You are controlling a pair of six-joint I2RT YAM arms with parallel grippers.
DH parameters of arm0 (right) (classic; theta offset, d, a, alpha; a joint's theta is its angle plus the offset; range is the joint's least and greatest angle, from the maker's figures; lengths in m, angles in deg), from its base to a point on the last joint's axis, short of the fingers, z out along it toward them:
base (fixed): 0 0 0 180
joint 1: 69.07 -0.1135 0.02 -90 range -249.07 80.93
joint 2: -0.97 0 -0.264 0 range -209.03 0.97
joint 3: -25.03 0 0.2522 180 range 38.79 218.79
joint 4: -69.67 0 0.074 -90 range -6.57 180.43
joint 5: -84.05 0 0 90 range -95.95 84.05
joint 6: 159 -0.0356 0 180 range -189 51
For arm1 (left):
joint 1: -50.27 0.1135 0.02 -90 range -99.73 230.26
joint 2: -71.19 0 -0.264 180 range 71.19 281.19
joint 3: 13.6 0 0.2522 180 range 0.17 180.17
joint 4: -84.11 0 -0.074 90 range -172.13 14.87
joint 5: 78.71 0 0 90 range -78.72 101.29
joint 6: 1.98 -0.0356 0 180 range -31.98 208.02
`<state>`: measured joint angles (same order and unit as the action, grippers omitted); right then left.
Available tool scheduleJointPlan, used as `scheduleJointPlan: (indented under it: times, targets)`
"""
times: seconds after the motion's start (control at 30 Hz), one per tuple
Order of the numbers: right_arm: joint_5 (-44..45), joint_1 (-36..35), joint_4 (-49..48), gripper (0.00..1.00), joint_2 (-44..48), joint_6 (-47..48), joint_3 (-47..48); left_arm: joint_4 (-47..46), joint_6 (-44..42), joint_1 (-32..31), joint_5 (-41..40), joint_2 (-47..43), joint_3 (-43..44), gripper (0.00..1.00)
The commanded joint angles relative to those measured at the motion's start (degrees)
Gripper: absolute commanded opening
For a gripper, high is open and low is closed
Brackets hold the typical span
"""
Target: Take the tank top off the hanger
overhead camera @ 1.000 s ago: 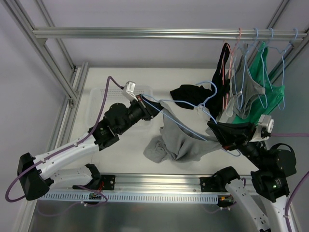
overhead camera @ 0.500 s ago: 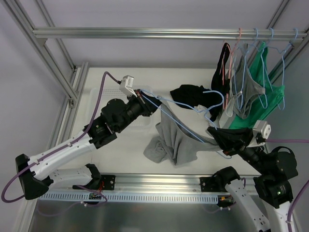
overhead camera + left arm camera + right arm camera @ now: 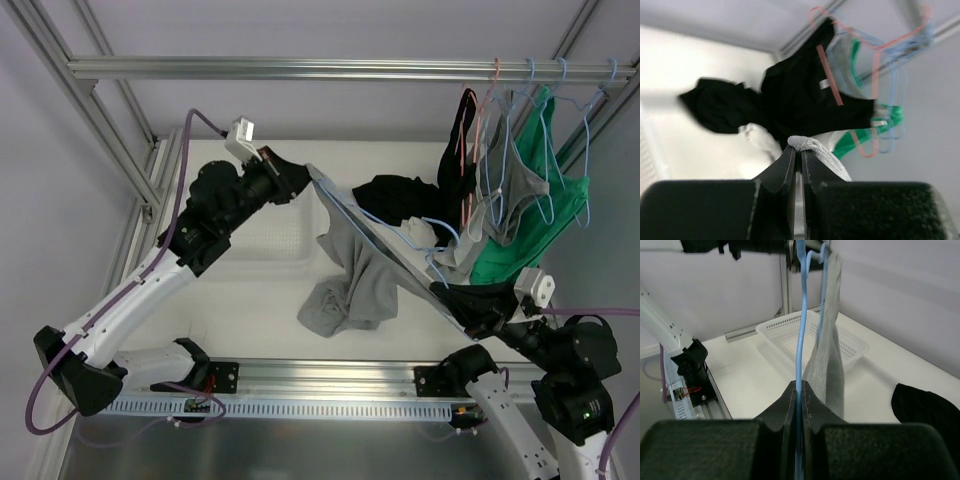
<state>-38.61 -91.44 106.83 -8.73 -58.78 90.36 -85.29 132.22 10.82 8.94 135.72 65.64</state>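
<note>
pinching the ribbed grey tank top [image 3: 352, 272], left gripper [image 3: 799, 157] closed; right gripper [image 3: 800, 390] clamped on thin blue wire hanger [image 3: 800, 315].

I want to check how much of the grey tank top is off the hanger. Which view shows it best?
Top external: most of the grey tank top shows, stretched from the left claw down to the table. Left wrist shows only the pinched strap; right wrist only a hanging strip beside the blue hanger.
</note>
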Motion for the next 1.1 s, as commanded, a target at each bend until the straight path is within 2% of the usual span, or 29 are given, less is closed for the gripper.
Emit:
scheduleJointPlan:
  times: [0.0,0.13,0.23,0.37,0.43,0.63,0.83,0.9,1.0,1.07]
  targets:
    - [-5.4,0.0,3.1,0.0,-0.9,3.7,2.7,-0.8,-2.7,2.2,9.9,1.6,9.0,0.0]
    - [-2.8,0.0,2.1,0.0,-0.2,3.2,2.0,-0.9,-2.0,2.3,15.9,4.4,10.6,0.0]
    - [1.1,-0.1,-3.7,0.0,2.4,1.2,-0.1,-2.2,0.2,2.1,19.5,7.4,8.8,0.0]
    - [3.7,0.0,-11.6,0.0,4.3,-0.9,-1.6,-6.8,3.8,1.7,19.8,8.6,3.1,0.0]
    - [3.1,0.0,-12.5,0.0,4.0,-1.0,-1.3,-7.8,5.5,1.7,19.3,8.9,1.0,0.0]
    - [1.9,0.0,-15.7,0.0,1.2,-1.6,-0.8,-13.4,9.4,1.7,24.9,12.7,0.0,0.0]
    - [5.1,0.0,-16.6,0.0,2.7,-1.9,-2.2,-14.3,9.1,1.8,23.0,12.2,-0.3,0.0]
    - [7.3,0.0,-21.3,0.0,4.6,-3.9,-4.0,-15.3,10.4,1.6,23.9,12.9,-0.2,0.0]
    - [14.2,0.0,-28.9,0.0,5.3,-5.9,-7.9,-21.5,14.0,0.2,26.9,14.1,-3.0,0.0]
    - [18.4,0.0,-32.7,0.0,4.5,-7.0,-9.3,-31.0,17.4,-1.6,27.2,14.7,-7.1,0.0]
